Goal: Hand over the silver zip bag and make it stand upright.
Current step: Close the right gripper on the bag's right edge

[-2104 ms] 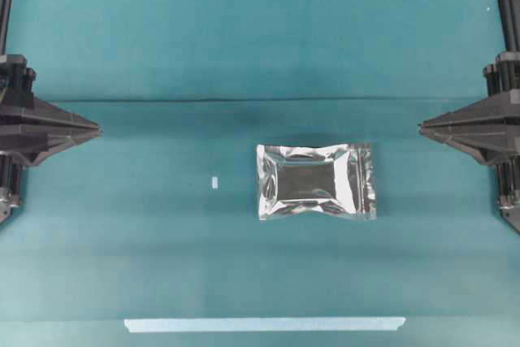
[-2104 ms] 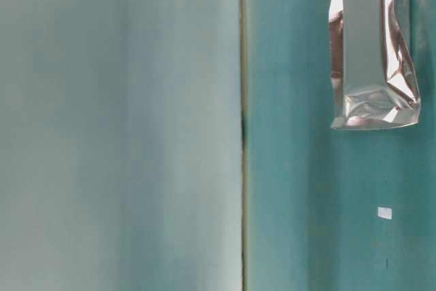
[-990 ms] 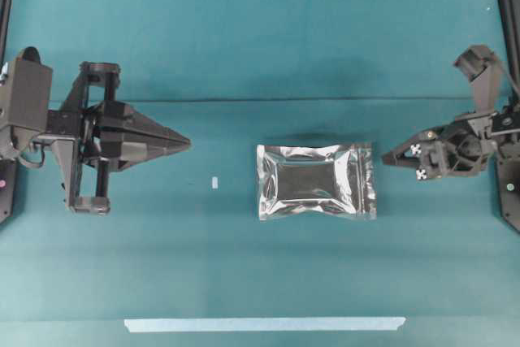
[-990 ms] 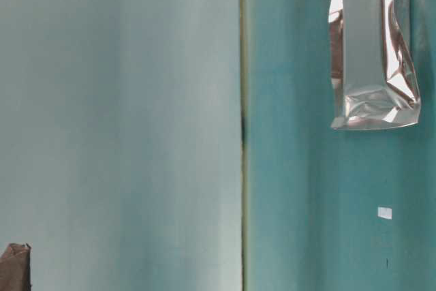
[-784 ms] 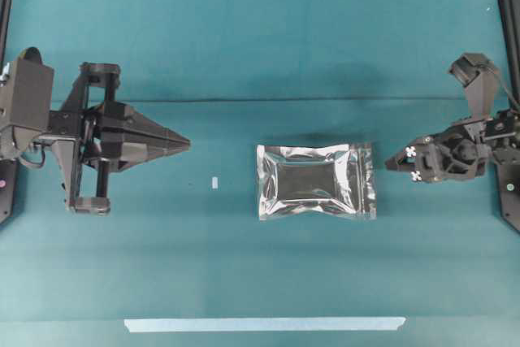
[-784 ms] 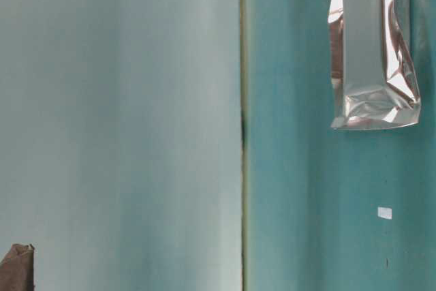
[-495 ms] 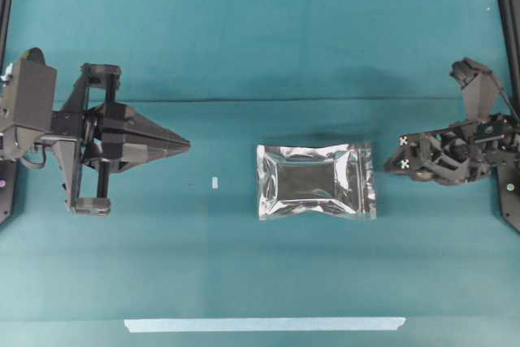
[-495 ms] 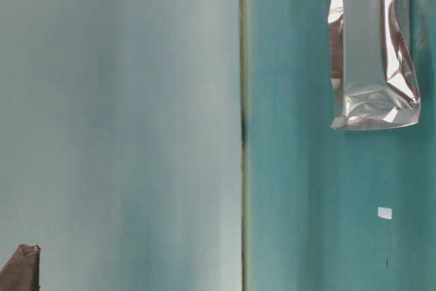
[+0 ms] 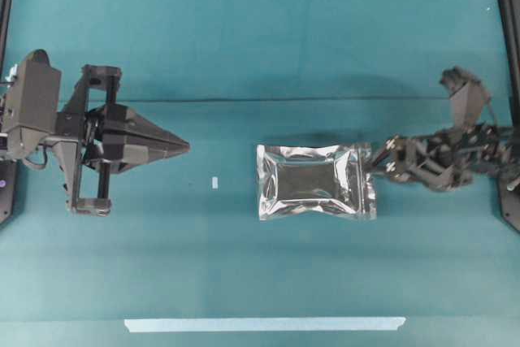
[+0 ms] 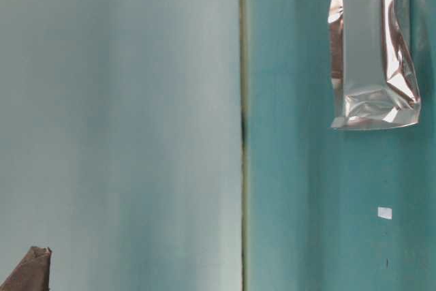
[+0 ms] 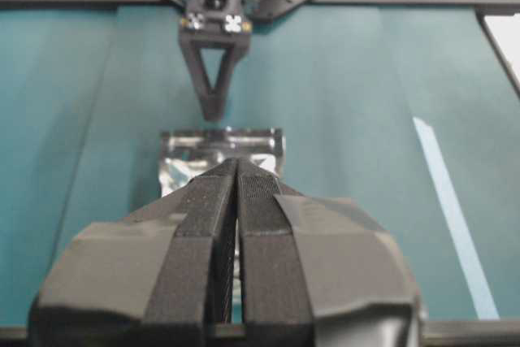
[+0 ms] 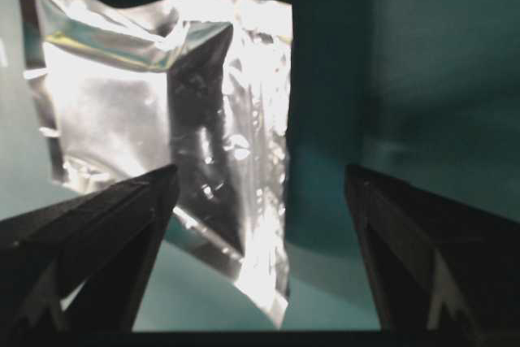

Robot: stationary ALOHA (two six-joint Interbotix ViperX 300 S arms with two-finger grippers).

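The bag (image 9: 317, 182) lies flat on the teal counter (image 9: 244, 46), a little right of the middle, its zip strip along the side facing my right gripper (image 9: 382, 162). Nothing shows through its crinkled foil, so I cannot tell what it holds. My right jaws stand wide apart just beside that edge, one finger (image 12: 89, 233) low over the foil in the wrist view, holding nothing. My left gripper (image 9: 185, 146) is well apart from the bag, jaws pressed together and empty, pointing at it. A small white marker (image 9: 214, 182) lies between them, and a pale tape strip (image 9: 264, 324) runs along the near edge.
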